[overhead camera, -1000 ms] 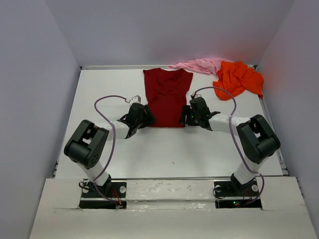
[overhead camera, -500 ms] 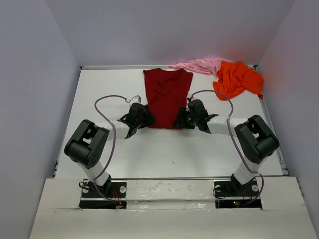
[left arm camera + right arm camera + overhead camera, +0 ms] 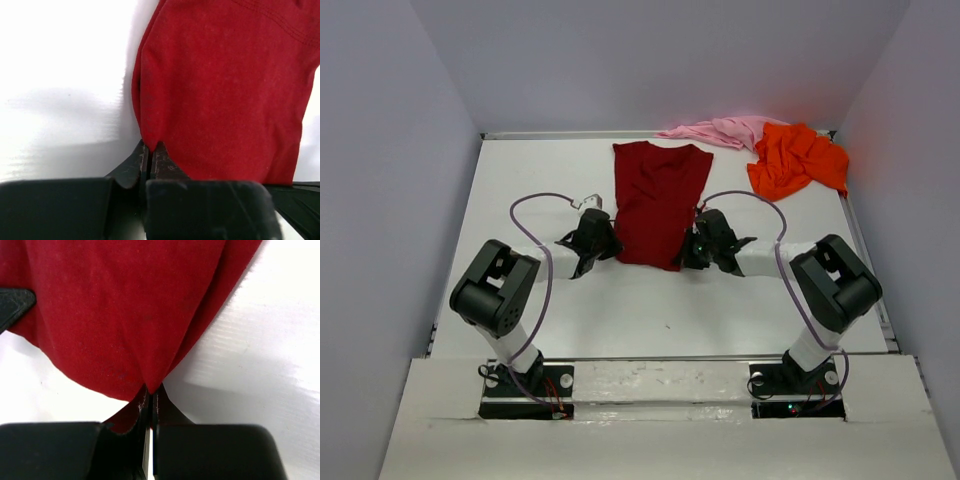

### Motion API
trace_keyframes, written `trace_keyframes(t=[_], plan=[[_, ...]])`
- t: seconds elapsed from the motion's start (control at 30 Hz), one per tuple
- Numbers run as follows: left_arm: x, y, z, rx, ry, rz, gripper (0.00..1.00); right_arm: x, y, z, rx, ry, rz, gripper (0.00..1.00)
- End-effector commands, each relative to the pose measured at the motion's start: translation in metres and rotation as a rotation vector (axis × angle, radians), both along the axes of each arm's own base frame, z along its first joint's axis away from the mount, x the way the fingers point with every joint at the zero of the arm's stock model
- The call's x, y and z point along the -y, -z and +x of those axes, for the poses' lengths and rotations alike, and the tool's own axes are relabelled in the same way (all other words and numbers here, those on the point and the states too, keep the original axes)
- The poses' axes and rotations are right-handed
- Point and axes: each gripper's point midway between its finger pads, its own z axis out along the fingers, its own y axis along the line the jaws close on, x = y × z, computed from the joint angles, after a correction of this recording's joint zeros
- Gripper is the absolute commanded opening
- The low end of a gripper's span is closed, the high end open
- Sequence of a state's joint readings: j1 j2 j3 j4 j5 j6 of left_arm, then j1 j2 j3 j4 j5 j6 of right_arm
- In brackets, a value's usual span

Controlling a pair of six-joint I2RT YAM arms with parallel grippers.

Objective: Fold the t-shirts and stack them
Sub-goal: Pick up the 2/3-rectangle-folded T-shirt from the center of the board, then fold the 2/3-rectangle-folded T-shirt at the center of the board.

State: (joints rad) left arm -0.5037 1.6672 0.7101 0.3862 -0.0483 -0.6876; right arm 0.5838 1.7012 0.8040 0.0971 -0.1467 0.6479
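Top view: pink t-shirt [image 3: 712, 130] has its right end hidden behind orange t-shirt [image 3: 795, 158]. Fingertips of left gripper [image 3: 607, 240] & right gripper [image 3: 692, 248] too small to make out there. Wrist views: crimson t-shirt [image 3: 225, 90] cut off at top edges, also at right in left wrist view. Pinched hem hidden btw. pressed-together fingers. Gripper bodies blurred at bottom.

The dark red t-shirt [image 3: 658, 200] lies lengthwise on the white table [image 3: 540, 180], collar toward 12 o'clock. The left gripper [image 3: 612, 245] meets its 7 o'clock corner, the right gripper [image 3: 688, 250] its 5 o'clock corner. At 1 o'clock the orange t-shirt [image 3: 796, 158] and pink t-shirt [image 3: 715, 130] lie crumpled, touching.
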Motion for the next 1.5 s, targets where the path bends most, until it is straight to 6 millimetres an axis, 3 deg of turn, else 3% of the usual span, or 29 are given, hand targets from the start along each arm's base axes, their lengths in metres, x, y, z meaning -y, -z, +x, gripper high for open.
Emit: trace_keyframes(t=[0.0,0.27,0.3,0.33,0.37,0.43,0.47,0.57,0.67,0.77,0.9,0.93,0.97,1.03,1.07,1.17,1.2,1.3,1.37,1.4,1.43,1.47], plan=[[-0.003,-0.002,-0.018,-0.020,0.007,-0.017,0.00,0.018,0.013,-0.028,-0.080,-0.011,-0.078,0.00],[-0.005,-0.025,-0.075,0.015,0.023,-0.117,0.00,0.034,-0.002,-0.064,-0.104,-0.023,-0.050,0.00],[-0.006,-0.027,-0.081,0.012,0.021,-0.133,0.00,0.033,-0.011,-0.067,-0.092,-0.026,-0.024,0.00],[-0.001,-0.041,-0.087,0.042,0.036,-0.164,0.00,0.036,-0.012,-0.073,-0.098,-0.027,-0.024,0.00],[-0.002,-0.035,-0.098,0.019,0.031,-0.168,0.00,0.040,-0.011,-0.081,-0.114,-0.024,-0.022,0.00],[0.000,-0.047,-0.108,0.052,0.032,-0.198,0.00,0.042,-0.023,-0.092,-0.100,-0.036,0.000,0.00],[0.002,-0.040,-0.123,0.026,0.052,-0.188,0.00,0.045,-0.024,-0.098,-0.110,-0.031,0.006,0.00],[0.004,-0.044,-0.139,0.032,0.051,-0.240,0.00,0.053,-0.048,-0.106,-0.065,-0.012,0.036,0.00],[0.006,-0.058,-0.141,0.056,0.050,-0.286,0.00,0.061,-0.076,-0.103,0.004,0.023,0.044,0.00],[0.008,-0.085,-0.129,0.118,0.037,-0.292,0.00,0.063,-0.103,-0.089,0.086,0.056,0.051,0.00],[0.009,-0.113,-0.104,0.202,0.021,-0.226,0.00,0.068,-0.115,-0.055,0.184,0.096,-0.051,0.00],[0.008,-0.112,-0.096,0.203,0.010,-0.206,0.00,0.069,-0.117,-0.047,0.194,0.114,-0.068,0.00],[0.011,-0.126,-0.086,0.239,0.017,-0.199,0.00,0.068,-0.126,-0.035,0.235,0.120,-0.085,0.00],[0.009,-0.129,-0.068,0.249,0.005,-0.169,0.00,0.064,-0.123,-0.018,0.252,0.140,-0.111,0.00],[0.012,-0.143,-0.058,0.278,0.006,-0.172,0.00,0.062,-0.125,-0.011,0.268,0.143,-0.118,0.00],[0.013,-0.153,-0.029,0.313,0.004,-0.133,0.00,0.063,-0.139,0.023,0.346,0.219,-0.169,0.00],[0.014,-0.145,-0.022,0.297,0.018,-0.102,0.00,0.062,-0.142,0.032,0.371,0.232,-0.176,0.00],[0.012,-0.158,0.002,0.329,-0.001,-0.088,0.00,0.060,-0.140,0.054,0.390,0.249,-0.241,0.00],[0.016,-0.153,0.013,0.324,0.011,-0.071,0.00,0.054,-0.158,0.070,0.431,0.266,-0.233,0.00],[0.018,-0.163,0.026,0.345,0.018,-0.066,0.00,0.055,-0.164,0.084,0.452,0.289,-0.250,0.00],[0.015,-0.157,0.028,0.333,0.011,-0.056,0.00,0.053,-0.174,0.088,0.475,0.288,-0.242,0.00],[0.015,-0.164,0.035,0.348,0.004,-0.059,0.00,0.055,-0.179,0.096,0.489,0.296,-0.250,0.00]])
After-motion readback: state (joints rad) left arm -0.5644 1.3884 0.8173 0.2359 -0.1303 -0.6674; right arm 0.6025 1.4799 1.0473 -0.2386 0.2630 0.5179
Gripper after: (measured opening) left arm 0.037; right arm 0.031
